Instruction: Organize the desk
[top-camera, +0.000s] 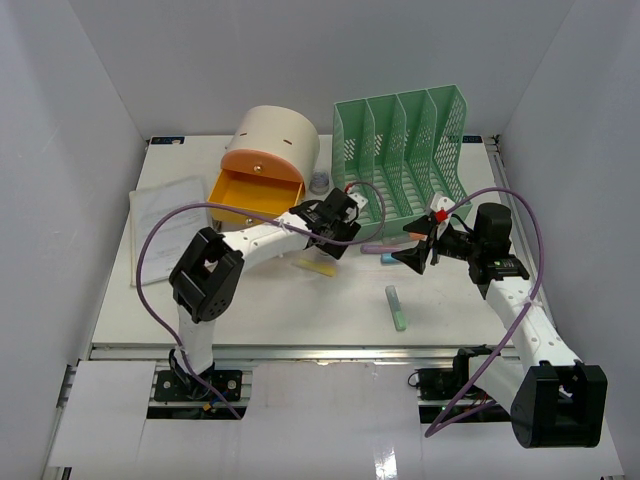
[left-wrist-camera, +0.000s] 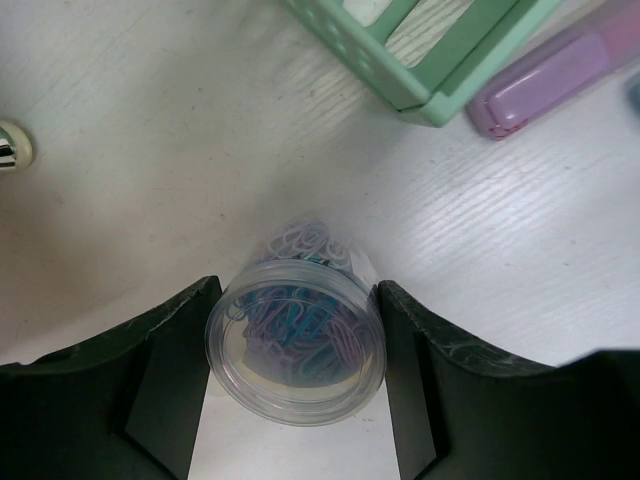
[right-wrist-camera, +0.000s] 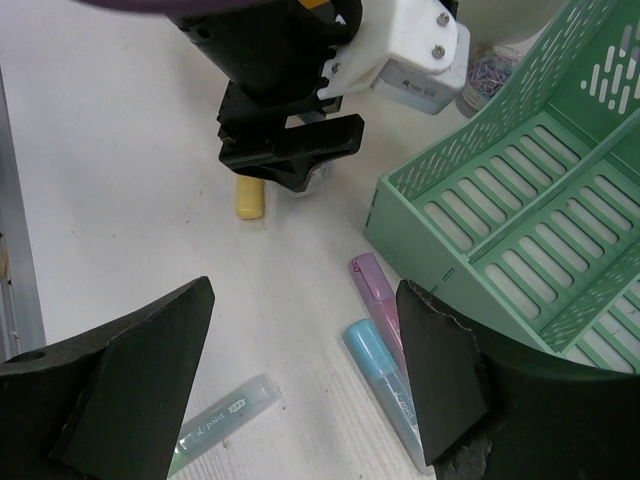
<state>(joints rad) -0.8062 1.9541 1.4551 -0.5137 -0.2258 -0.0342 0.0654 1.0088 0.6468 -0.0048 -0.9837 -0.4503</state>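
White desk (top-camera: 250, 310) long axis left-right; left tool (left-wrist-camera: 295, 292) grips clip jar (left-wrist-camera: 295, 350); right tool (right-wrist-camera: 305, 292) spread.

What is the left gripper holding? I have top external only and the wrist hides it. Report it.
Observer: In the left wrist view, the left gripper is shut on a clear round tub.
Operator: Name the contents.
Observer: Paper clips, purple and blue, visible through the clear plastic.
Operator: Now check the right gripper.
Observer: In the right wrist view, the right gripper is wide open with nothing between its fingers. A blue pen and a purple highlighter lie on the desk below it.
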